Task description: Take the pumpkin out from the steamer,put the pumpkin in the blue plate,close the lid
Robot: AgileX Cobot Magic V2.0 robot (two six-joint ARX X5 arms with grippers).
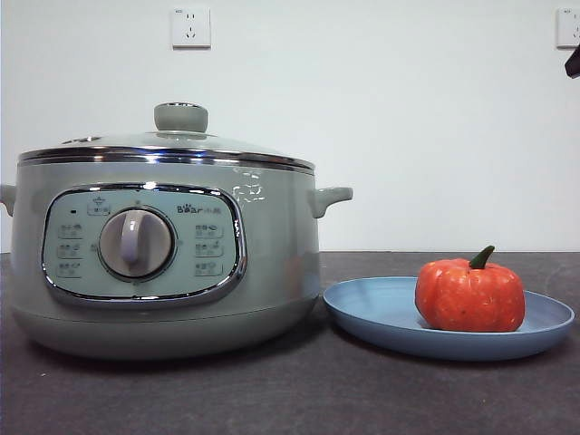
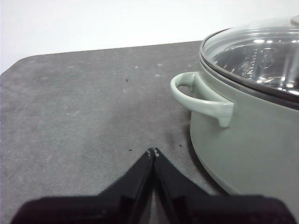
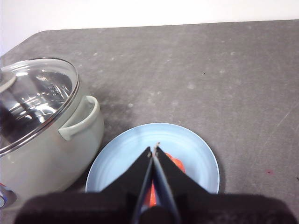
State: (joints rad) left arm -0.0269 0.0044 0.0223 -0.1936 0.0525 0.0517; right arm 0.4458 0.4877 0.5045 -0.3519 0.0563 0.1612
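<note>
The sage-green steamer stands at the left of the front view with its glass lid resting on it. To its right, the orange-red pumpkin sits upright in the blue plate. My left gripper is shut and holds nothing, hovering over bare table beside the steamer's side handle. My right gripper is shut too, high above the blue plate, and its jaws hide most of the pumpkin. In the front view only a black tip shows at the top right.
The dark grey tabletop runs to a white wall with two sockets. The table's rounded far corner shows in the left wrist view. The steamer stands close beside the plate.
</note>
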